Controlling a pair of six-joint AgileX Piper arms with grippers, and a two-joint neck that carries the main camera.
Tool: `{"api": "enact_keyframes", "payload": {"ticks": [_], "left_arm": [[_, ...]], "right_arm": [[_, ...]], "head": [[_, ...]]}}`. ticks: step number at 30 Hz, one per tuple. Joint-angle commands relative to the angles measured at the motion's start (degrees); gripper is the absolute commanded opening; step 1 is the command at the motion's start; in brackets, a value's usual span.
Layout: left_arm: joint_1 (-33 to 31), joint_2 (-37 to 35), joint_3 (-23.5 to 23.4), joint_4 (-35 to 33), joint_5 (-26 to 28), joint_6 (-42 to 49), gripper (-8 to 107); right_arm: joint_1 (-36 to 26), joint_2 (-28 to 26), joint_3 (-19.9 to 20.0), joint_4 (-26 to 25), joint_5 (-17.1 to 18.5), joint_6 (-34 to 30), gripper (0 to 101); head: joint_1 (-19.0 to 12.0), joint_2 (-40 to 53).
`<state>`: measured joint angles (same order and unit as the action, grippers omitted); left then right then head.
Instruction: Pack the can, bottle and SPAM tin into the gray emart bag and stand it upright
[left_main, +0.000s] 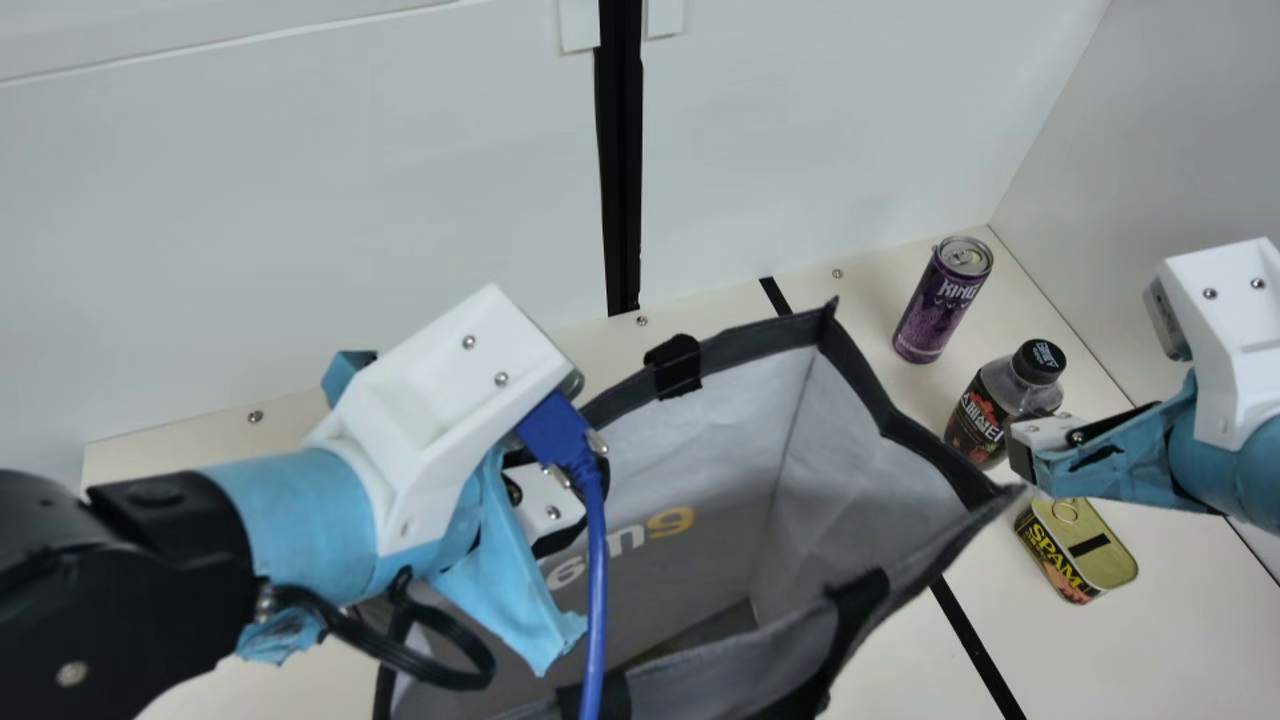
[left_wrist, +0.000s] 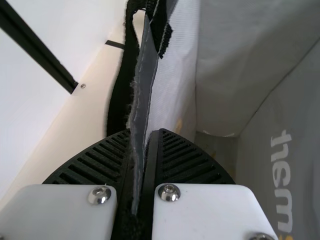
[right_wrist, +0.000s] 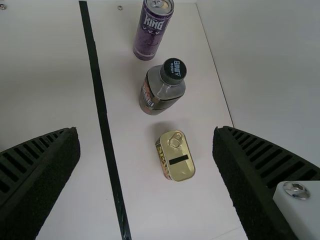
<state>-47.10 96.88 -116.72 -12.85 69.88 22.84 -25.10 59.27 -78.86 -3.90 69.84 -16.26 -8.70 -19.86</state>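
gray emart bag (left_main: 880, 510): on the table in front of me, standing with its mouth up and spread, so i look down past the pale lining to the floor of it.
bag's long axis: seen from my neck, the mouth's long sides slant from lower left to upper right; a short side faces the three groceries.
bag's handles: one black strap end (left_main: 675, 366) on the far rim, another (left_main: 855, 610) on the near rim.
my left gripper (left_main: 548, 508): at the bag's left part; in the left wrist view, my fingers (left_wrist: 192, 162) are pressed together with the gray rim (left_wrist: 145, 85) pinched upright between them.
spam tin (left_main: 1090, 550): right of the bag, base down, lid up; the lid's long axis runs from upper left to lower right in the main view, its pull ring at the end toward the bottle.
bottle (left_main: 985, 405): upright between tin and can, long axis vertical, black cap up.
purple can (left_main: 942, 300): upright, long axis vertical, tab end up, the farthest of the three from me.
my right gripper (left_main: 1022, 450): spread wide; in the main view its tips overlap the bottle's lower side.
black stripe (left_main: 975, 645): across the cream table (left_main: 1180, 640), with the three groceries to its right.
white walls (left_main: 300, 220): rising behind the table and along its right edge.
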Motion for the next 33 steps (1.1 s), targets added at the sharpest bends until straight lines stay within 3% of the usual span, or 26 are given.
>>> {"api": "enact_keyframes", "payload": {"ticks": [1,25,33], "left_arm": [[-0.06,-0.28,-0.07,1.04,0.02,-0.80,-8],[0.37,-7.87,2.13,17.84,0.02,-17.28,-8],[0.49,-11.00,3.41,26.29,0.02,-24.73,-8]], "right_arm": [[0.00,0.00,0.00,0.00,0.00,0.00,95],[0.00,0.00,0.00,0.00,0.00,0.00,95],[0.00,0.00,0.00,0.00,0.00,0.00,95]], "head": [[-1.30,-0.14],[-1.30,-0.14],[-1.30,-0.14]]}}
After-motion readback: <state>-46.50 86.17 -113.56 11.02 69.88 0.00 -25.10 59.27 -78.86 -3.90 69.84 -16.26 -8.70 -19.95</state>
